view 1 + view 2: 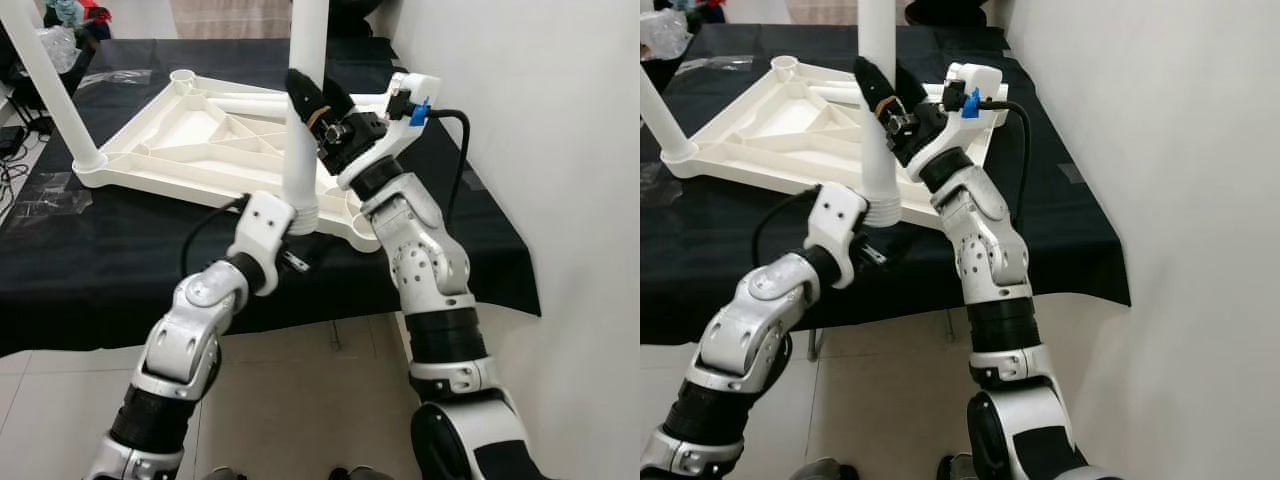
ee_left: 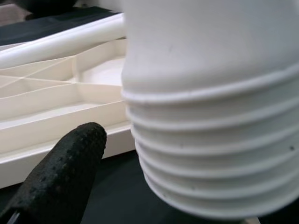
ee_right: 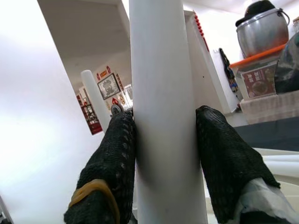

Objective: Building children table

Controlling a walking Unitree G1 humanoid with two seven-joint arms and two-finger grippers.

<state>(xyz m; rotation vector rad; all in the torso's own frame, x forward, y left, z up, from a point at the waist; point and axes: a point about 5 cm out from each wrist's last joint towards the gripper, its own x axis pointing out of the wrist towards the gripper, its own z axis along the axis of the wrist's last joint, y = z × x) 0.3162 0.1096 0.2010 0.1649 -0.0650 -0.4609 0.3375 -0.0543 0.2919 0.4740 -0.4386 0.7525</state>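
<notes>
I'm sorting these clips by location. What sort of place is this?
Probably a lived-in home: a framed picture on a far wall, a metal cooking pot on storage boxes, and a black-clothed table against a white wall.

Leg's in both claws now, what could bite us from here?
The white leg has its threaded end in the air, short of the tabletop's near corner socket; a tilt may cross-thread it. The right claw clamps smooth tube, so it could slip when twisting. The upturned tabletop lies loose on black cloth and may slide.
</notes>
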